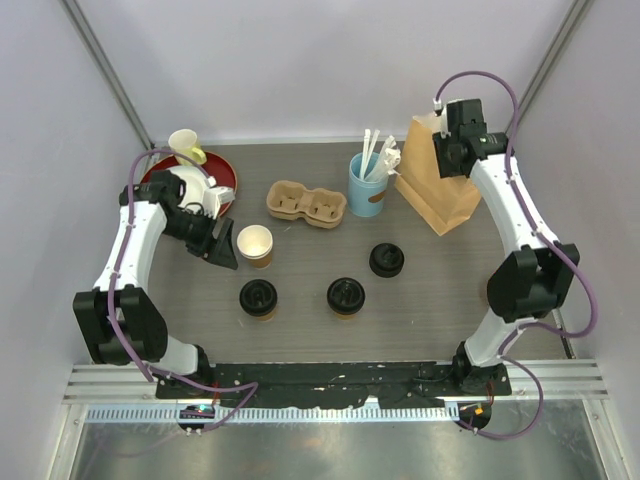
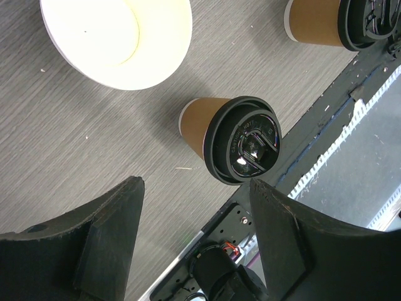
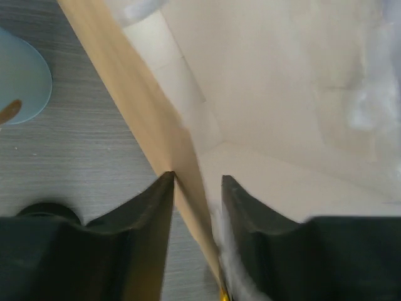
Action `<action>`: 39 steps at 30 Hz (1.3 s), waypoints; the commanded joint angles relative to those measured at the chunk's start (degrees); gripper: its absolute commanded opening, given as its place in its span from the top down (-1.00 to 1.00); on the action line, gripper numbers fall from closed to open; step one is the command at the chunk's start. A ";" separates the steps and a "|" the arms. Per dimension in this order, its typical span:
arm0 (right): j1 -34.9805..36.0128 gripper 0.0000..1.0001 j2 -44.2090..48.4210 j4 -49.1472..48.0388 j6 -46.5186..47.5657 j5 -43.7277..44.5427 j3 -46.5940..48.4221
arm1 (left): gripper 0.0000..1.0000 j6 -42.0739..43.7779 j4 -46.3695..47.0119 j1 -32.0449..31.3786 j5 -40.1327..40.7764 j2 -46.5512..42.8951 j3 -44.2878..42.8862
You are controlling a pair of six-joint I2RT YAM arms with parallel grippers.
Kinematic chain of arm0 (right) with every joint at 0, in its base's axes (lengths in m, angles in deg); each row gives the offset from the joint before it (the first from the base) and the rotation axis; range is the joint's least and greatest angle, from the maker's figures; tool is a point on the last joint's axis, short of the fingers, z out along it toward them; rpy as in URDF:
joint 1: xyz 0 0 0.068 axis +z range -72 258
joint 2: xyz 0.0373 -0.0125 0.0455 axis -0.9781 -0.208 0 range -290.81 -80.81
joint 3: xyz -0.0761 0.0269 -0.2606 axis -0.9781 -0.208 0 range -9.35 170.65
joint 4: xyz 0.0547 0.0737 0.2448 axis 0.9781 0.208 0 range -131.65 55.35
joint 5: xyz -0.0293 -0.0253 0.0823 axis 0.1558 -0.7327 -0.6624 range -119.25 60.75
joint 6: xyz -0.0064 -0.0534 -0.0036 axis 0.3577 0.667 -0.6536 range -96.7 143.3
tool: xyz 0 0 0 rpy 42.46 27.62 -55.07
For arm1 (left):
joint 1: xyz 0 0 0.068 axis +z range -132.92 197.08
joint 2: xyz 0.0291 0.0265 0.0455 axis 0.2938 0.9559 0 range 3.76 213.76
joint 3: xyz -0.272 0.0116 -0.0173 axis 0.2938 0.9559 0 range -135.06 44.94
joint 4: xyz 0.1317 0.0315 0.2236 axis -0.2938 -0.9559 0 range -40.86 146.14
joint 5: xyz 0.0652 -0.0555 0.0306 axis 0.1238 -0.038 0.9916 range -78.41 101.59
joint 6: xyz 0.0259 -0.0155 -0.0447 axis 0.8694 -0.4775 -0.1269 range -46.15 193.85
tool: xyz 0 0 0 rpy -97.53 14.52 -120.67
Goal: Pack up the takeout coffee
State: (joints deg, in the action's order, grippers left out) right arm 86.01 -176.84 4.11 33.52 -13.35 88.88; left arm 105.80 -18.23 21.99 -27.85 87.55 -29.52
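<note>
Lidded cup (image 2: 229,135) just beyond spread left jaws

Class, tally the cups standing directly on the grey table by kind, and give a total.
Tan paper cups with black lids: 3
Lidless tan paper cup: 1
Blue cup: 1
Total: 5

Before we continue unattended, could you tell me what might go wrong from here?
1. The open left gripper sits close beside the lidless cup; reaching for the lidded cup could knock it.
2. The right gripper pinches only the thin wall of the paper bag, which could tear or slip.
</note>
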 commanded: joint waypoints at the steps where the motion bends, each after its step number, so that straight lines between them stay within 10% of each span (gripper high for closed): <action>1: -0.54 0.55 -3.81 5.03 2.61 -2.89 6.17 | -0.44 0.66 -0.07 0.19 -0.37 0.06 -1.92; 3: -0.54 0.98 -2.86 5.75 1.91 -3.68 6.79 | -0.44 0.84 -0.16 0.19 -0.37 -0.29 -1.92; 14: 5.25 0.98 18.84 1.11 -3.01 3.79 8.29 | -0.44 0.58 -0.52 0.28 -0.72 -3.10 -1.92; 20: 16.66 0.98 31.42 -8.66 -3.53 -21.46 4.69 | -0.44 -3.20 1.06 0.37 1.55 -9.41 -1.22; 26: 31.22 0.98 24.78 -1.15 -0.91 -34.02 8.45 | -0.46 -9.77 1.51 1.24 5.95 -15.23 -5.07; 31: 47.69 0.98 15.62 9.78 6.47 -22.84 18.91 | -0.52 -14.80 -1.39 1.95 7.01 -19.45 -20.35; 39: 50.26 0.98 14.11 10.58 11.31 -26.97 21.82 | -0.56 -17.01 -5.96 1.95 -0.43 -17.08 -55.59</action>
State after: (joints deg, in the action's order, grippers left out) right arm 136.39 -168.31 14.36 40.44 -39.03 106.89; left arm 91.06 -20.42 23.76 -21.64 70.04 -72.27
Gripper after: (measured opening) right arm 0.058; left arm 0.777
